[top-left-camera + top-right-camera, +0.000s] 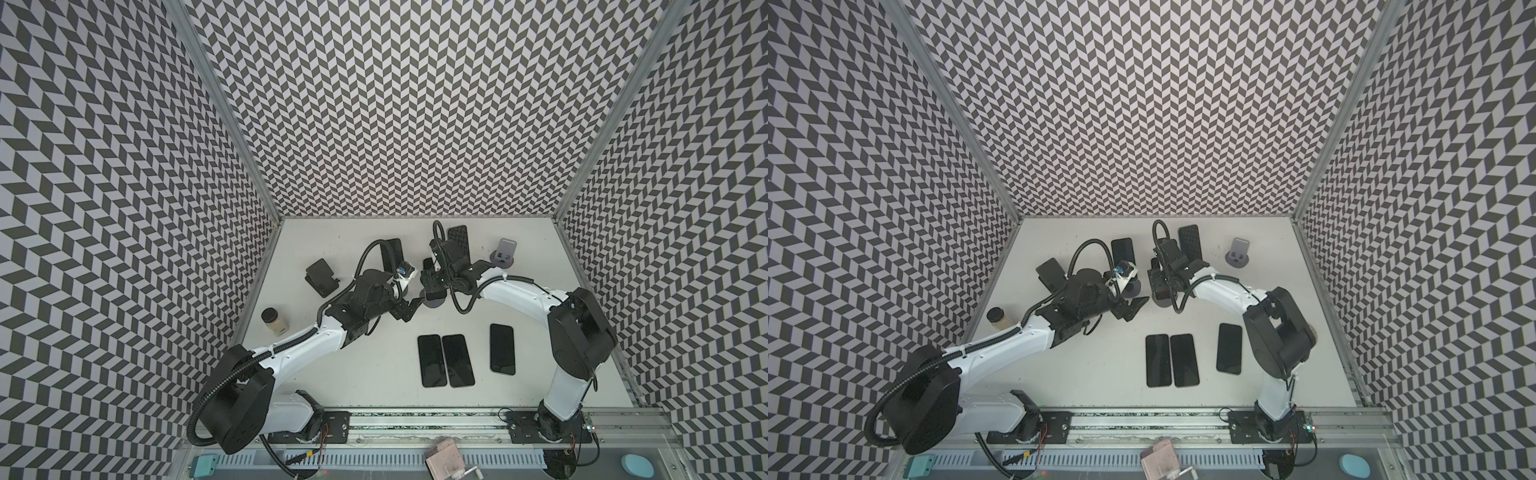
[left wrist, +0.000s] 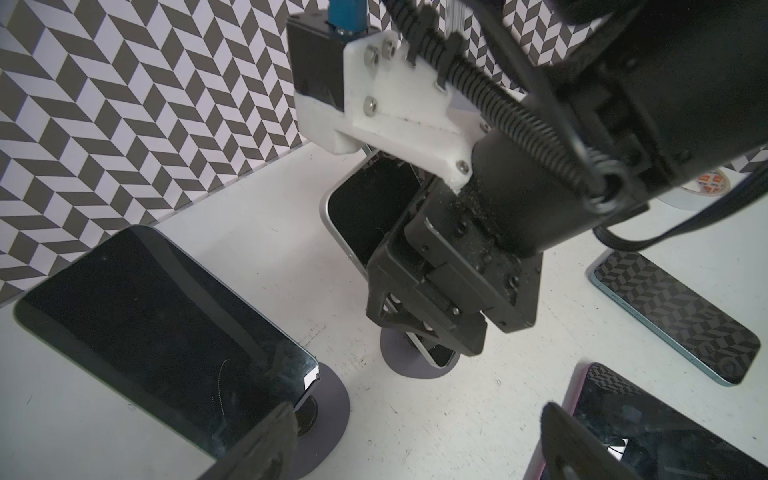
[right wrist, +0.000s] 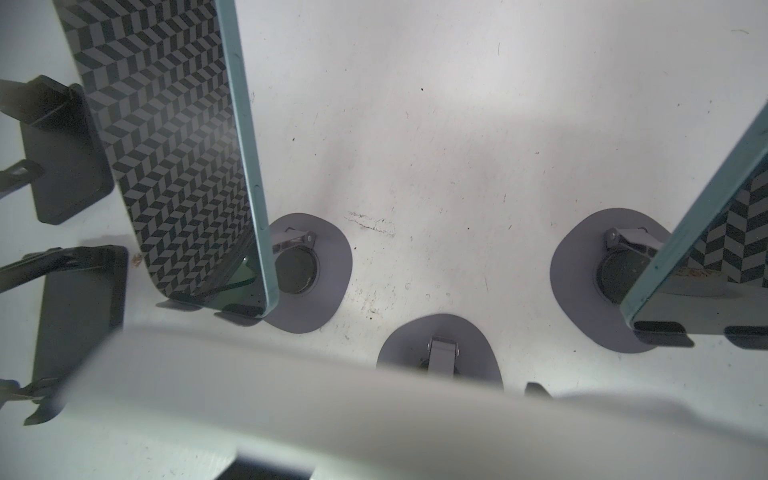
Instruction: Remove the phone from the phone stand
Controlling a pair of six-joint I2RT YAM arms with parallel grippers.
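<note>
**Inspector:** Start at the left. State of the left gripper [image 1: 409,311]?

**Assessor:** Its fingers [image 2: 266,444] are spread wide with nothing between them. It hangs low over the table [image 1: 374,374], just beside the stand's base, and faces it from the left.

**Inspector:** Next along, where is the phone?

**Assessor:** The phone [image 2: 365,212] leans on the middle stand [image 2: 395,368] with its foot in the cradle. Its long axis rises from the base and tilts back toward the rear wall.

**Inspector:** And the right gripper [image 2: 424,328]?

**Assessor:** It is over the phone, jaws standing either side of the lower half and close in. I cannot tell whether the pads bear on it. The gripper's own body hides the contact in the left wrist view. The right wrist view gives only a pale blur across its near edge.

**Inspector:** Which arm is nearer?

**Assessor:** The right arm. The phone lies between its jaws, while the left gripper is beside the stand and apart from the phone.

**Inspector:** What does the removal turn on?

**Assessor:** In my judgement, it turns on direction. The pull should follow the long axis, up and out of the cradle, not sideways. If the stand rises with the phone, the left gripper is placed to steady the base. A second phone [image 2: 158,316] stands near on the left and is at risk from any swing that way.
</note>
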